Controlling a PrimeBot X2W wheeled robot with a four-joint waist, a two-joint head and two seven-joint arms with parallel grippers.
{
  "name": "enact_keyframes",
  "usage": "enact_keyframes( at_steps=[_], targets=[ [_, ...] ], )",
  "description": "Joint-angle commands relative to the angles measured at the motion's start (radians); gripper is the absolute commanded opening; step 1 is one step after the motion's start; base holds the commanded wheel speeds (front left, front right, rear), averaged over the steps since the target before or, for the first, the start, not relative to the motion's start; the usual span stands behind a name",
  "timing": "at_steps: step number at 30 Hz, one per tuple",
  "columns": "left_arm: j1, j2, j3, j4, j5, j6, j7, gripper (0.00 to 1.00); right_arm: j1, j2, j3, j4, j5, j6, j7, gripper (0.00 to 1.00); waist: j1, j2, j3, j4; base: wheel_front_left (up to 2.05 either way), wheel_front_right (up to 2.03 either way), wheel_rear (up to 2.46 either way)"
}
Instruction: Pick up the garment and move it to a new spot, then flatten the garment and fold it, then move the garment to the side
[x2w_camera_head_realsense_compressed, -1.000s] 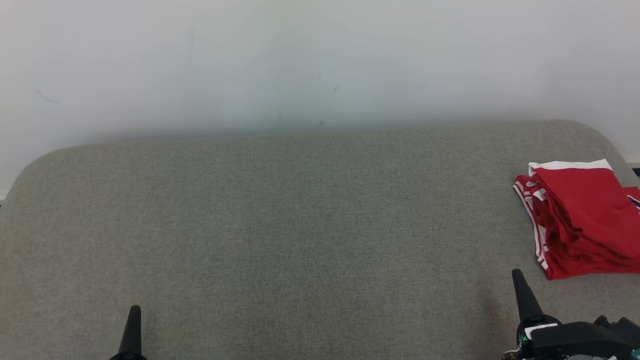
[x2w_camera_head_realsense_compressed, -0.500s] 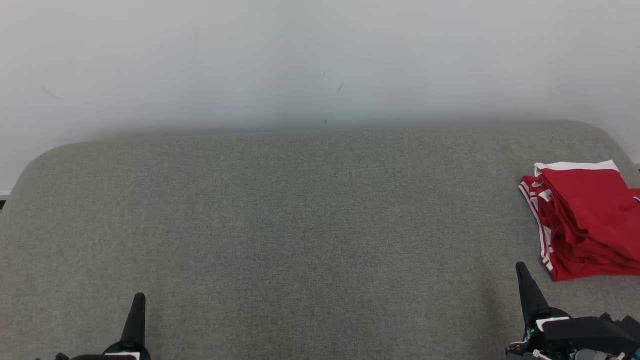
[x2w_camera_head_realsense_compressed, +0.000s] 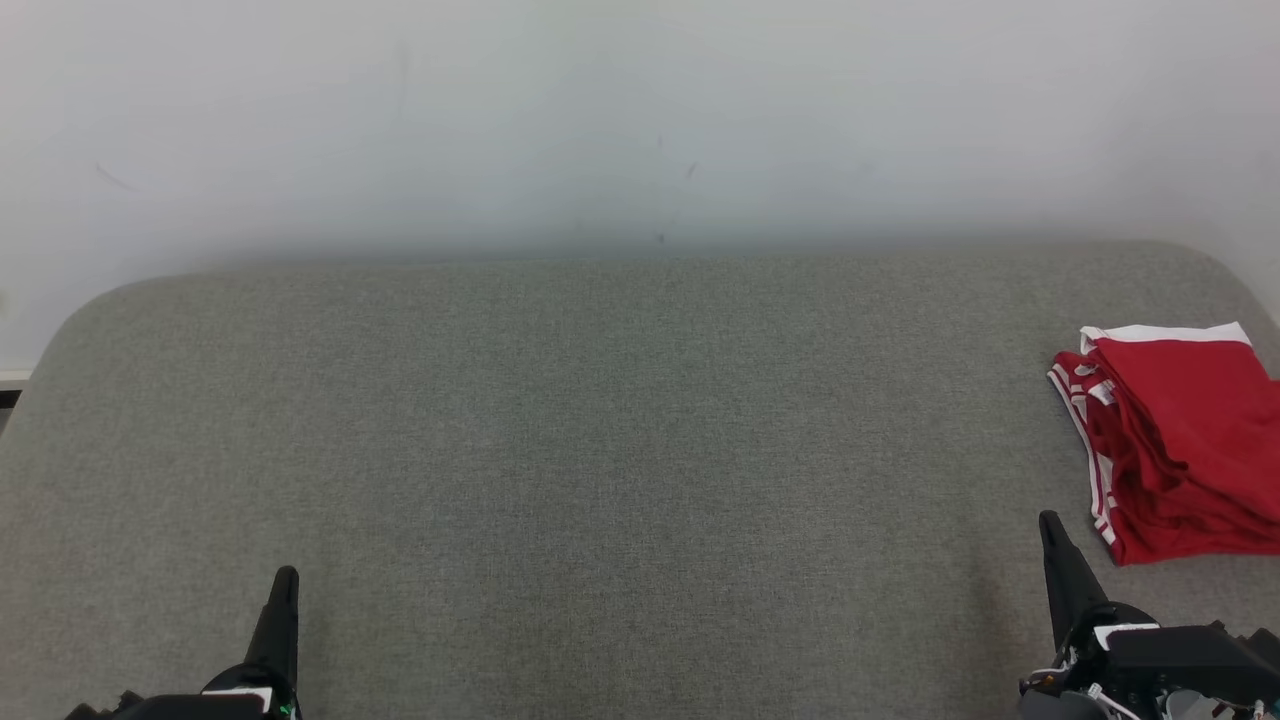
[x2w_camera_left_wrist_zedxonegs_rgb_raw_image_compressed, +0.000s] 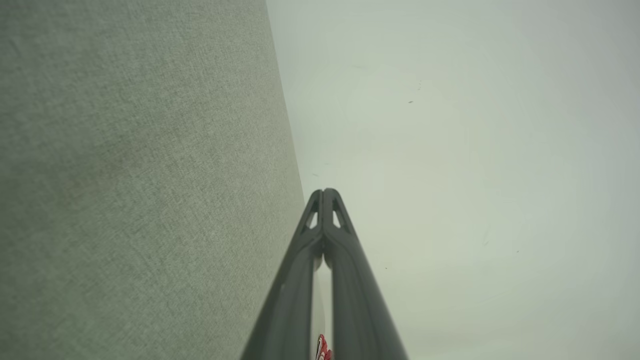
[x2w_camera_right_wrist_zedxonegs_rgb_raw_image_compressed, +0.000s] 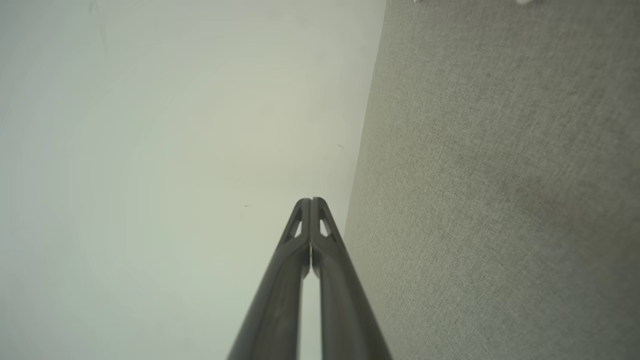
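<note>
Red cloth with white stripes along one edge and a white band on top: the garment (x2w_camera_head_realsense_compressed: 1185, 440) lies folded in a loose stack at 3 o'clock in the head view. It rests on the grey upholstered surface (x2w_camera_head_realsense_compressed: 600, 420) and runs off the picture's edge.

It looks light, soft and limp, so it will probably sag and unfold if lifted by a single layer. The surest hold is likely a pinch through the whole stack at the striped edge facing 9 o'clock, or one gripper at each end of that edge. The woven upholstery may drag on the cloth if it is slid.

The left gripper (x2w_camera_head_realsense_compressed: 284, 580) at 7 o'clock and the right gripper (x2w_camera_head_realsense_compressed: 1050, 525) at 5 o'clock both hold nothing. The right one is near the garment but apart from it.

The wrist views add what the head view cannot. Each pair of fingers is pressed tip to tip, on the left gripper (x2w_camera_left_wrist_zedxonegs_rgb_raw_image_compressed: 324, 192) and the right gripper (x2w_camera_right_wrist_zedxonegs_rgb_raw_image_compressed: 311, 201), and both point at the pale wall (x2w_camera_head_realsense_compressed: 640, 120). The left wrist view also catches a sliver of red (x2w_camera_left_wrist_zedxonegs_rgb_raw_image_compressed: 322, 348) between the finger bases, too small to identify.
</note>
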Motion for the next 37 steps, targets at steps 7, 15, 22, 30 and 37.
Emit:
enact_keyframes(
  at_steps=[7, 15, 22, 30, 37],
  targets=[
    [-0.025, -0.001, -0.003, -0.007, -0.056, -0.002, 0.017, 0.00, -0.012, 0.000, -0.012, -0.009, 0.059, -0.002, 0.017, 0.00, -0.0001, -0.0001, 0.003, 0.006, 0.00, 0.00, 0.00],
    [-0.032, -0.002, -0.005, -0.008, -0.092, -0.002, 0.027, 0.00, -0.016, 0.001, -0.020, -0.012, 0.097, -0.002, 0.029, 0.00, -0.0001, -0.0001, 0.005, 0.011, 0.00, 0.00, 0.00],
    [-0.032, -0.002, -0.005, -0.007, -0.092, -0.002, 0.026, 0.00, -0.016, 0.003, -0.021, -0.012, 0.095, -0.002, 0.032, 0.00, -0.0001, -0.0001, 0.005, 0.011, 0.00, 0.00, 0.00],
    [-0.032, -0.002, -0.005, -0.007, -0.092, -0.002, 0.026, 0.00, -0.017, 0.005, -0.023, -0.012, 0.092, -0.002, 0.032, 0.00, -0.0001, -0.0001, 0.005, 0.011, 0.00, 0.00, 0.00],
    [-0.032, -0.002, -0.004, -0.007, -0.093, -0.002, 0.026, 0.00, -0.017, 0.006, -0.025, -0.012, 0.090, -0.002, 0.033, 0.00, -0.0001, -0.0001, 0.005, 0.011, 0.00, 0.00, 0.00]
  ],
)
